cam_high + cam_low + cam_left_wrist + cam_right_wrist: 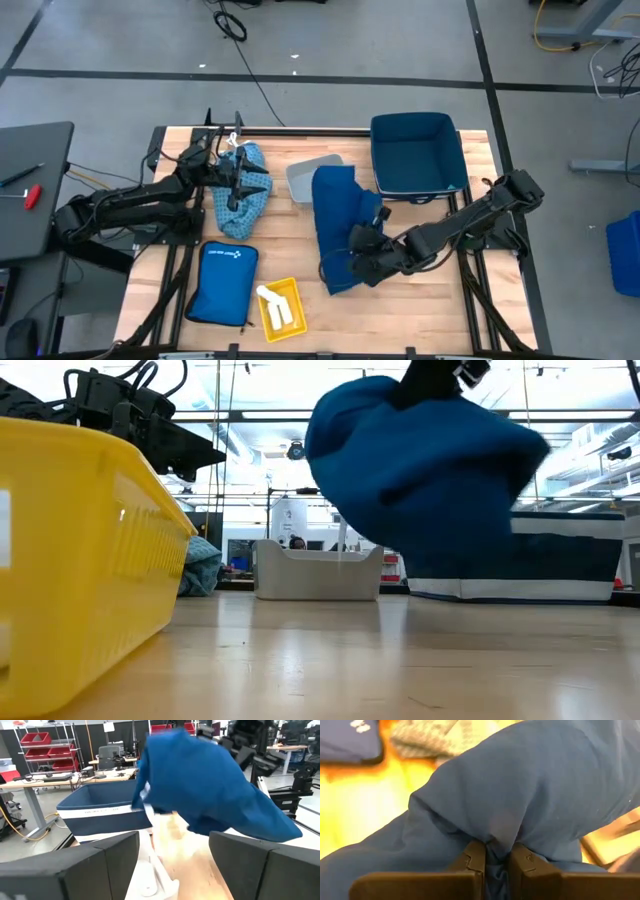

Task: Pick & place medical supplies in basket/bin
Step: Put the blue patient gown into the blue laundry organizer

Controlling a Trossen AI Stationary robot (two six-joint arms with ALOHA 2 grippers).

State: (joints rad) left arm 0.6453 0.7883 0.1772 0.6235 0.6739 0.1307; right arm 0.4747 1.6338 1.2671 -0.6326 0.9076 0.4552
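Fingers of right gripper [496,860] are pinching navy cloth [340,215], lifted mid-frame; left gripper [238,180] fingers wide over patterned cloth [245,205]; bin [416,153] holding nothing.

Right tool [362,243] near tabletop's middle, arm stretched in from the right edge, fingers [475,862] pinched tight on navy cloth [335,215]. Left tool [238,180] toward the far-left corner, arm reaching in from the left edge, jaws spread apart.
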